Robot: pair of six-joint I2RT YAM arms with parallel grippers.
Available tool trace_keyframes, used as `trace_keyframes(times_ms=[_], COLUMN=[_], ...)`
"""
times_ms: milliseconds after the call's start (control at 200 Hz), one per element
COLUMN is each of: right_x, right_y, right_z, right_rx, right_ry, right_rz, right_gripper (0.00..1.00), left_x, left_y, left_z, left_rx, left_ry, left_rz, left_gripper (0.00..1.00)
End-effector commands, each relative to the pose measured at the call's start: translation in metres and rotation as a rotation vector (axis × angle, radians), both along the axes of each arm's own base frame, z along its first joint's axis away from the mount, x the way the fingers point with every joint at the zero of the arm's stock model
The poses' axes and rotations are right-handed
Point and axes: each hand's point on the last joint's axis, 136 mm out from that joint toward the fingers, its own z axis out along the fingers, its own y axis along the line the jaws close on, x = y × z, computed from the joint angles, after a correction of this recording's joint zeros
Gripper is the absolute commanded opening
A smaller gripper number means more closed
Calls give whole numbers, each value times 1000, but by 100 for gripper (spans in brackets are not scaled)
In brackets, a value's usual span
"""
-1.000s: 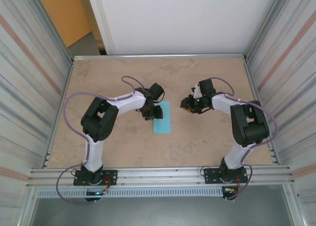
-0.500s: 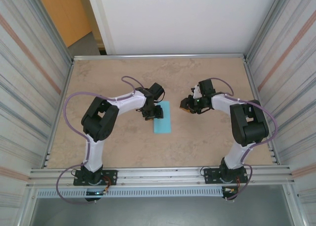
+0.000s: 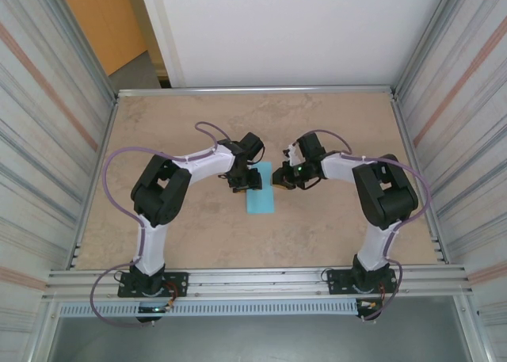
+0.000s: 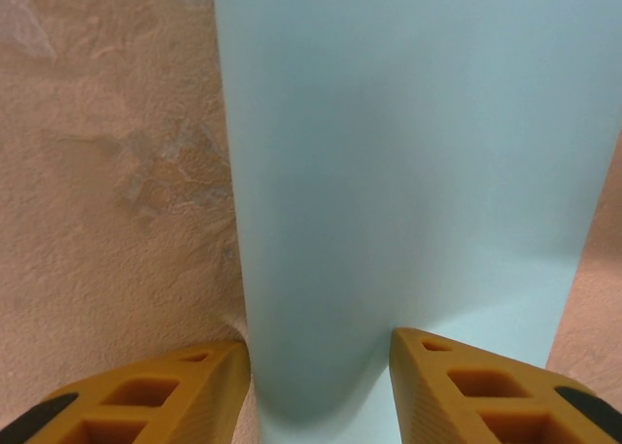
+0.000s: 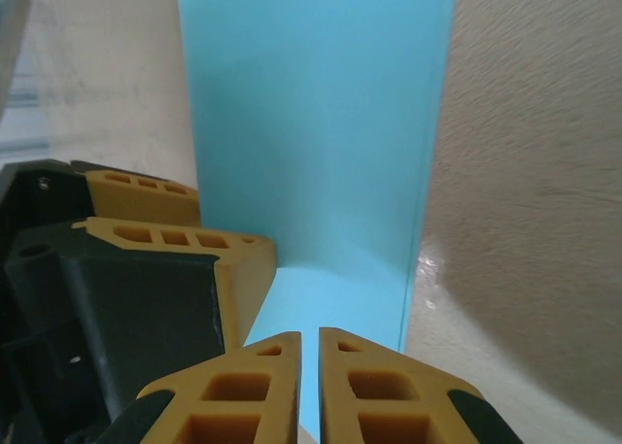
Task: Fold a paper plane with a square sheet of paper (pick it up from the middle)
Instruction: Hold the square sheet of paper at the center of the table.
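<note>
The square sheet of paper point(image 3: 261, 194) lies folded into a narrow light-blue strip at the middle of the table. My left gripper point(image 3: 246, 177) is at the strip's far left part. In the left wrist view the upper layer point(image 4: 408, 153) curls up between the orange fingers point(image 4: 194, 386), which are part open, not shut on it. My right gripper point(image 3: 279, 177) is at the strip's far right edge. Its tips point(image 5: 310, 335) are shut, with a thin slit between them and nothing in it, just above the paper point(image 5: 311, 123). The left gripper's finger point(image 5: 175, 240) shows beside them.
The stone-patterned table point(image 3: 341, 124) is fenced by aluminium rails point(image 3: 253, 278) at the near edge and at both sides, with ribbed walls beyond. Both arms reach in from the near rail and meet at the centre.
My right arm has swung left from open table to the paper's right edge, and its jaws have closed. The left gripper and the paper have stayed where they were.
</note>
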Motion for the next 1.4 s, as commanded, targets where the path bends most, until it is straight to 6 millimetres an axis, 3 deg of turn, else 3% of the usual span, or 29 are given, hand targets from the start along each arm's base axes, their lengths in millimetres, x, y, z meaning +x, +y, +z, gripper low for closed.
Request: trace_keyframes(times_ms=[0,677,1087,1398], right_x=[4,0,-3,-17], right_y=[12,21,16,-3], right_z=[3,-16,-29,-63], right_rx=[29,11,-31,-151], right_ry=[-7,44,74,146], right_rz=[30,59,54,29], right_gripper=[13,12,12,10], left_x=[-41,-41,-39,-35], left_y=[21,18,16,15], left_z=[-82,-85,-86,-76], left_rx=[122,107,102,95], left_ry=[170,168,165,138], left_rz=[-22,-64,-82,-75], left_gripper=[46,46,46,46])
